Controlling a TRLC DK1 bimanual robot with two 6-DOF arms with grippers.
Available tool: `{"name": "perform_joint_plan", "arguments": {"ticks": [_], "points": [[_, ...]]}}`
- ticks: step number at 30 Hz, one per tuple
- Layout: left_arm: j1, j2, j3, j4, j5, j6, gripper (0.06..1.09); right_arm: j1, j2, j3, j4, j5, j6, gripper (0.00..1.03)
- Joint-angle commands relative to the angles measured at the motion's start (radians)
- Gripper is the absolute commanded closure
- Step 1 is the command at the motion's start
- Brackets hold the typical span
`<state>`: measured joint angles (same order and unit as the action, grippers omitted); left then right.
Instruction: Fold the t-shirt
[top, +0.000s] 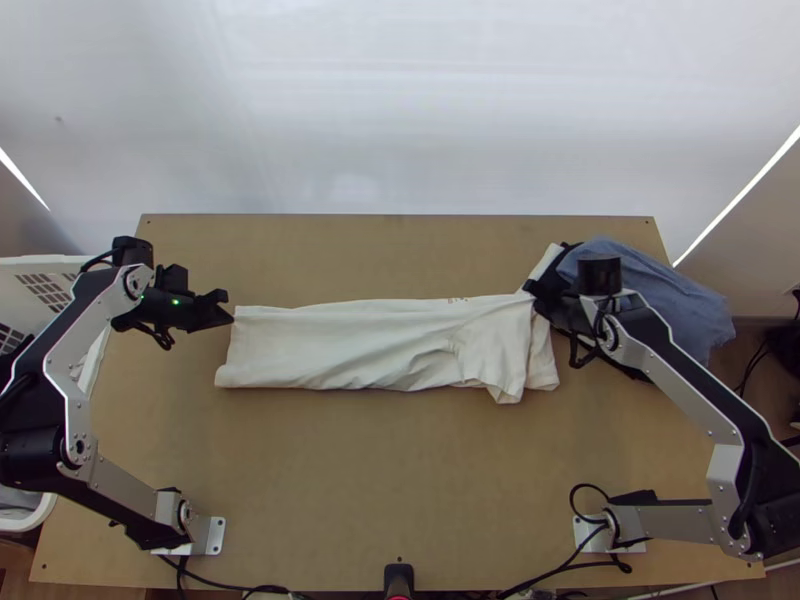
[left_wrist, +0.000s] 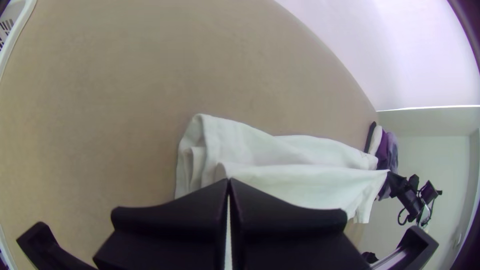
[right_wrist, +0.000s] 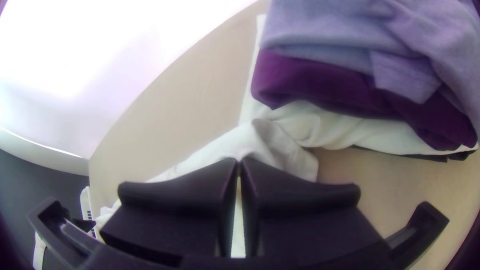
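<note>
Far left: white basket (top: 28, 264) at the table's (top: 400, 480) left edge, slotted wall, close to the left arm.

Left gripper (top: 231, 316) at the shirt's far left corner. Fingers (left_wrist: 170, 220) closed on a pinch of white fabric; the left wrist view has the cloth rising to the tips.

Shirt (top: 340, 345): white, lies left to right across the middle of the table as a long, narrow, layered strip. Layers stacked at the left end, as seen in the left wrist view. Far edge runs nearly straight between the two grippers. Creases toward the right, where the strip flares into a loose part on the near side.

Right gripper (top: 528, 289) at the far edge near the shirt's right end. Fingers (right_wrist: 170, 205) together, fabric pinched at the tips, folds spreading from them.

Far right: blue cloth (top: 690, 300), loosely heaped, partly behind the right arm. Purple cloth (right_wrist: 320, 82) beneath it, white fabric (right_wrist: 350, 132) under that.
</note>
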<state>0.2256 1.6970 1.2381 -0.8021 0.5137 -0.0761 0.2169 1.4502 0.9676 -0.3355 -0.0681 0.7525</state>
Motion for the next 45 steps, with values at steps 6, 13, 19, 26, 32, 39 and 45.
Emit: {"name": "perform_joint_plan", "arguments": {"ticks": [6, 13, 19, 26, 32, 39, 45], "points": [[-0.046, 0.006, 0.004, 0.009, -0.023, -0.031, 1.05, 0.093, 0.084, -0.003, 0.122, 0.102, 0.002, 1.00], [-0.037, 0.030, 0.001, 0.026, -0.098, -0.036, 1.05, 0.084, 0.136, -0.004, 0.128, 0.220, 0.002, 1.00], [0.004, 0.030, -0.006, 0.027, -0.101, -0.036, 1.05, 0.072, 0.107, 0.010, 0.107, 0.232, 0.031, 0.67], [0.041, -0.017, -0.032, 0.076, -0.112, -0.021, 0.55, 0.093, 0.026, 0.034, 0.098, 0.232, 0.010, 0.15], [0.093, -0.073, -0.026, 0.110, -0.110, -0.054, 0.10, 0.151, -0.067, 0.137, 0.029, 0.225, 0.019, 0.13], [0.153, -0.071, -0.045, 0.026, -0.107, 0.019, 0.10, 0.323, 0.010, 0.237, -0.069, 0.136, 0.111, 0.04], [0.192, -0.054, -0.094, 0.014, 0.052, 0.053, 0.10, 0.377, 0.180, 0.263, -0.085, -0.136, 0.211, 0.04]]}}
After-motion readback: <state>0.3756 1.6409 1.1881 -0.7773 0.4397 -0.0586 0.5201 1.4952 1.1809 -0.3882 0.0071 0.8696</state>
